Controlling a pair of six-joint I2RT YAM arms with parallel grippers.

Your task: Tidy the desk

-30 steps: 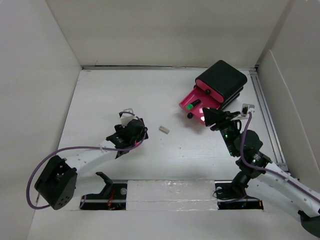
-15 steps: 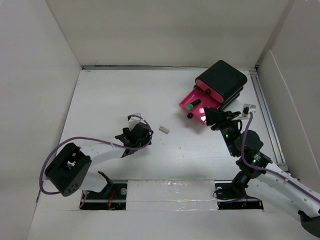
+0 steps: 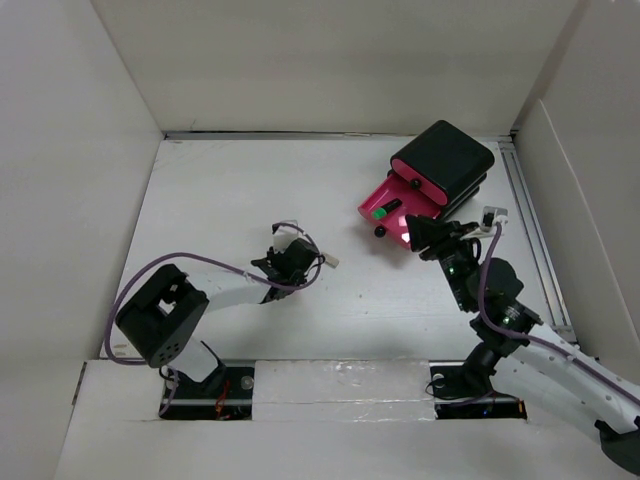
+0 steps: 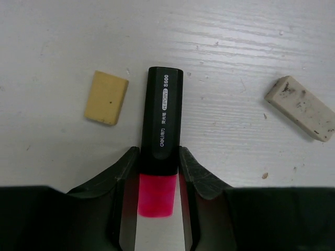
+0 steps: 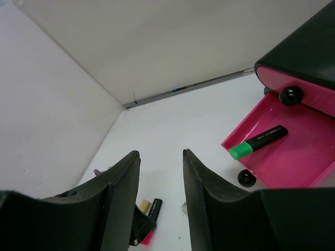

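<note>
White desk [image 4: 235, 31] under left fingers [image 4: 123, 168], pink highlighter [image 4: 162, 120] pinched between them

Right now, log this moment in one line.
left gripper: shut on pink highlighter | right gripper: open, empty | pink drawer: open, green highlighter inside | desk: tan eraser, white eraser loose

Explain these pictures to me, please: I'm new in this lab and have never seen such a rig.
Two robot arms stand at a white desk. One picture looks down from above; the other two come from a camera on each wrist. The left gripper is closed on a pink highlighter lying between a tan eraser and a dirty white eraser. The right gripper is open and empty, near a black drawer box whose open pink drawer holds a green highlighter.
</note>
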